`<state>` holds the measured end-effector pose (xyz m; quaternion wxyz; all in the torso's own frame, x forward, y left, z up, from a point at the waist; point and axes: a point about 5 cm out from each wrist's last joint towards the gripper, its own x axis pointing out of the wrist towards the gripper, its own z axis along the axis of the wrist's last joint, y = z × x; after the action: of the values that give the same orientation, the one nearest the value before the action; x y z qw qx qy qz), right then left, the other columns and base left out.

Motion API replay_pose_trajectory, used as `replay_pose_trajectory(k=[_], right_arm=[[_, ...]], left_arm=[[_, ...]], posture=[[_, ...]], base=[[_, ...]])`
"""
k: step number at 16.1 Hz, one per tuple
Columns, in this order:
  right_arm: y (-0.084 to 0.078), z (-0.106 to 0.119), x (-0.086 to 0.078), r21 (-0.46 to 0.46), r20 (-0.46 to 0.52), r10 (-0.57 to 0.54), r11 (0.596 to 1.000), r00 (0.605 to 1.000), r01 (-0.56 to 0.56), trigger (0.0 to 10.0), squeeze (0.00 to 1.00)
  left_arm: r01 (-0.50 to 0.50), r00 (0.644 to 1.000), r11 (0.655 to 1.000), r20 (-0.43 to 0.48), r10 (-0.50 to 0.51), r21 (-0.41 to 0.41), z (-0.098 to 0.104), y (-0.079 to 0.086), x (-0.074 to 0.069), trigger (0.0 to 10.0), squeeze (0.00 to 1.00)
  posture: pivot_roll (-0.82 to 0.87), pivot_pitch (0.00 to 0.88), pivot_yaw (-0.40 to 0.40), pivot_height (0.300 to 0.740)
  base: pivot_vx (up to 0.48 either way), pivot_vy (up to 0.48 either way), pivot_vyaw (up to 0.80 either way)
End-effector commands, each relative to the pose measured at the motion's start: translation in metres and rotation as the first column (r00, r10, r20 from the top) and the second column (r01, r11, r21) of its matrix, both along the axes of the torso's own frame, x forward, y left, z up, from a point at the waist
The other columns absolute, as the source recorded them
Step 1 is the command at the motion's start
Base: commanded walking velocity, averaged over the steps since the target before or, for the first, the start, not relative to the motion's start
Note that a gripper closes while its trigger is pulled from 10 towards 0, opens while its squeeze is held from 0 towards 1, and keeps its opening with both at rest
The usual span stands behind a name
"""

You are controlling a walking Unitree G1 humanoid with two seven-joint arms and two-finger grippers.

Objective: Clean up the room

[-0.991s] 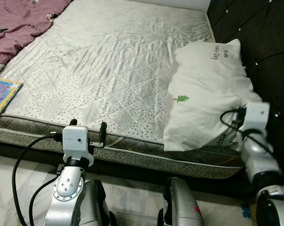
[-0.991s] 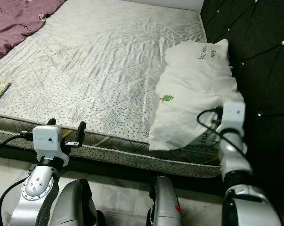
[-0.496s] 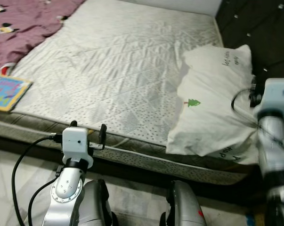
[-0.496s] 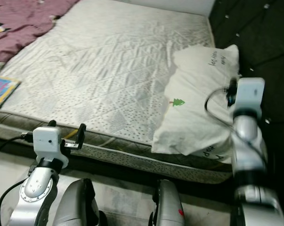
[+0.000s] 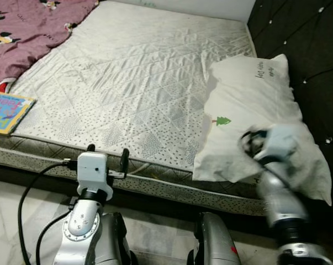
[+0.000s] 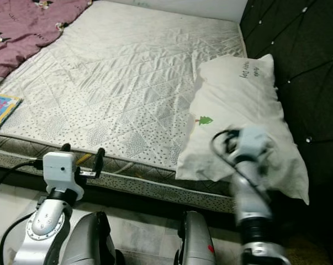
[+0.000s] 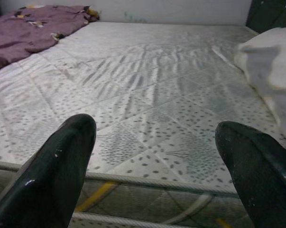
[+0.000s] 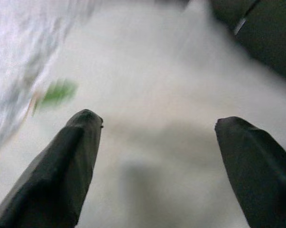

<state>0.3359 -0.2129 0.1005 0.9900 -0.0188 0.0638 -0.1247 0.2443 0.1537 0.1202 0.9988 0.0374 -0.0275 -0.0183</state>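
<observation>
White cotton pillow [image 5: 249,110] on the right side of the mattress [image 5: 138,88], against the dark padded headboard [image 5: 310,49], with its near corner hanging a little over the mattress edge. Blurred right gripper [image 8: 157,166] just in front of that near end, fingers spread wide, nothing between them, soft white cloth close ahead in the wrist view. Left gripper [image 7: 157,156] low at the near mattress edge, also wide apart and empty, pointing across the bed.

Possible trouble from here: pillow sliding off the near edge to the floor, because of the overhanging corner and a soft, loose filling. Also a pinch of the cover alone instead of the whole pillow, so a sagging, twisting load. Motion blur on the right arm, so a hard judgement of real contact with the cloth.

Quilted grey-white mattress, no sheet, some wrinkles in the middle. Purple blanket [image 5: 28,27] bunched at the far left. Colourful book [image 5: 6,110] flat near the left near corner, well apart from both grippers. Pale marble floor [image 5: 11,221] below, white wall at the far end.
</observation>
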Motion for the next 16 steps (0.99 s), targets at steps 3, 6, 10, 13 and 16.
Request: replay_pose_trajectory(k=[3,6,10,13,16], right_arm=[[0.008,0.002,0.014,0.055,-0.017,-0.043,0.998,0.999,0.043,10.0,1.0],[0.028,-0.012,0.022,0.171,-0.148,-0.037,0.983,0.988,0.062,10.0,1.0],[0.033,-0.054,0.001,0.229,-0.362,0.015,0.971,0.932,0.074,10.0,1.0],[0.035,-0.017,0.015,0.17,-0.092,0.07,0.984,0.993,-0.054,10.0,0.62],[0.047,0.017,0.018,0.093,0.144,0.178,0.977,0.973,-0.192,10.0,0.0]], left_arm=[[-0.012,1.0,1.0,-0.014,0.012,0.003,-0.001,0.003,-0.005,10.0,0.0],[0.0,1.0,1.0,-0.022,0.0,-0.001,-0.001,-0.004,-0.008,10.0,0.0],[-0.045,0.998,0.999,-0.04,0.045,0.016,-0.003,0.009,-0.011,10.0,0.0],[-0.038,0.999,0.999,-0.004,0.038,0.006,0.003,0.004,-0.002,10.0,0.0],[-0.032,0.999,0.999,0.034,0.032,-0.004,0.009,0.003,0.009,10.0,0.0]], posture=[[0.05,0.098,-0.061,0.586],[0.07,0.113,-0.072,0.586],[0.08,0.117,-0.083,0.586],[0.07,0.086,-0.073,0.586],[0.05,0.041,-0.062,0.586]], base=[[0.0,0.0,0.0],[0.0,0.0,0.0],[0.0,0.0,0.0],[0.0,0.0,0.0],[0.0,0.0,0.0]])
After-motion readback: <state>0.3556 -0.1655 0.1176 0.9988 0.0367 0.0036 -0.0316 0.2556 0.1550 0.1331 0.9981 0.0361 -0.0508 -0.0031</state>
